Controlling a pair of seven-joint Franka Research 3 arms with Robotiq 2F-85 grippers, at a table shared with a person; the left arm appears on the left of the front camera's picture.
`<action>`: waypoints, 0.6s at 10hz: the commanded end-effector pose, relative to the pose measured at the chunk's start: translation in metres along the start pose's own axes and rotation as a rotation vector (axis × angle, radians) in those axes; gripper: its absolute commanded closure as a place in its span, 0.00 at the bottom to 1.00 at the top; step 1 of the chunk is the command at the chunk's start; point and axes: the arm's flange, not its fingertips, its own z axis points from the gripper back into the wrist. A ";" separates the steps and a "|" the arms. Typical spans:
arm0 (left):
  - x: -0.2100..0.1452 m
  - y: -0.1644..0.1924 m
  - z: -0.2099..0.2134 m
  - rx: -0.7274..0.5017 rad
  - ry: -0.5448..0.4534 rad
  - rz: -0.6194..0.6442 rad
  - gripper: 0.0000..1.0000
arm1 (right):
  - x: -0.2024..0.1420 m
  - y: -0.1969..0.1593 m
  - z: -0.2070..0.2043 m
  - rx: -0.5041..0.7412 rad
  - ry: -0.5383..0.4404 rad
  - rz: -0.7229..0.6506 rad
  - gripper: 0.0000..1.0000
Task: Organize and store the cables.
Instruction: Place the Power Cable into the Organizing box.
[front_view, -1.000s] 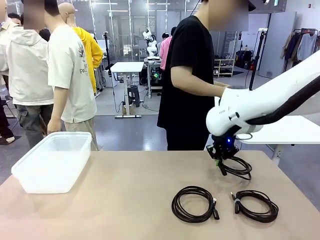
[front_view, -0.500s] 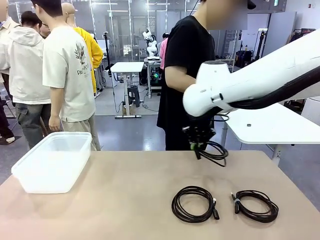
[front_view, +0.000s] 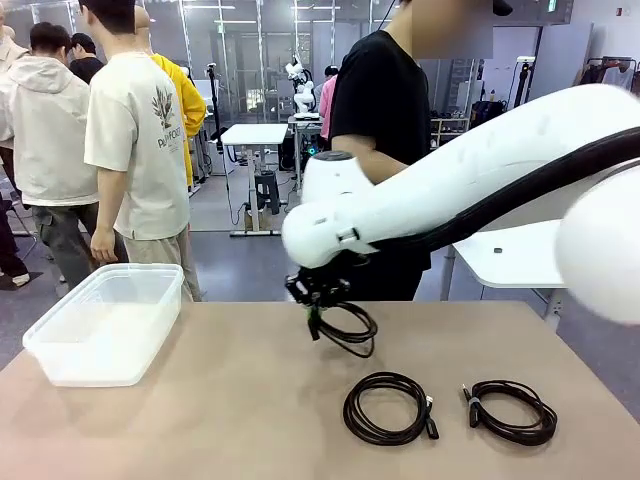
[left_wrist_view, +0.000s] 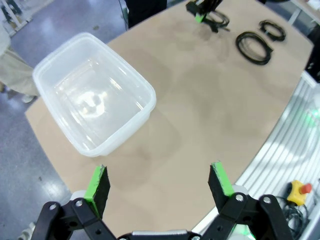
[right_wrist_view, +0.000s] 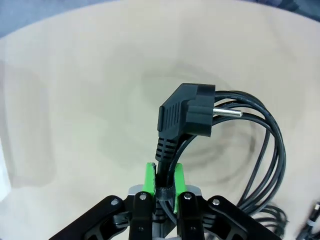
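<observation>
My right gripper (front_view: 314, 318) hangs over the middle of the table, shut on a coiled black cable (front_view: 350, 330) that dangles below it. In the right wrist view the green pads (right_wrist_view: 148, 179) pinch the cord just under its black plug (right_wrist_view: 186, 114), and the loops (right_wrist_view: 267, 150) hang off to the right. Two more coiled cables lie flat on the table, one (front_view: 389, 408) at centre right and one (front_view: 511, 411) farther right. My left gripper (left_wrist_view: 159, 180) is open, high above the table's left end, with nothing between its fingers.
A clear plastic bin (front_view: 108, 322) stands on the table's left side, beyond my left gripper (left_wrist_view: 95, 95). A person in a black shirt (front_view: 380, 150) stands at the far edge. Other people stand behind on the left.
My right arm has swung left across the table, carrying the coiled cable from the right side to the middle. The two cables on the table have not moved.
</observation>
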 end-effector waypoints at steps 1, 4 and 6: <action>0.000 0.000 0.001 0.000 0.004 -0.009 0.00 | 0.006 0.027 -0.008 -0.064 -0.024 0.001 1.00; 0.000 0.000 0.001 0.000 0.004 -0.009 0.00 | -0.005 0.051 -0.026 -0.047 0.001 0.004 1.00; 0.000 0.000 0.001 0.000 0.004 -0.009 0.00 | -0.005 0.053 -0.029 -0.026 0.011 -0.031 0.63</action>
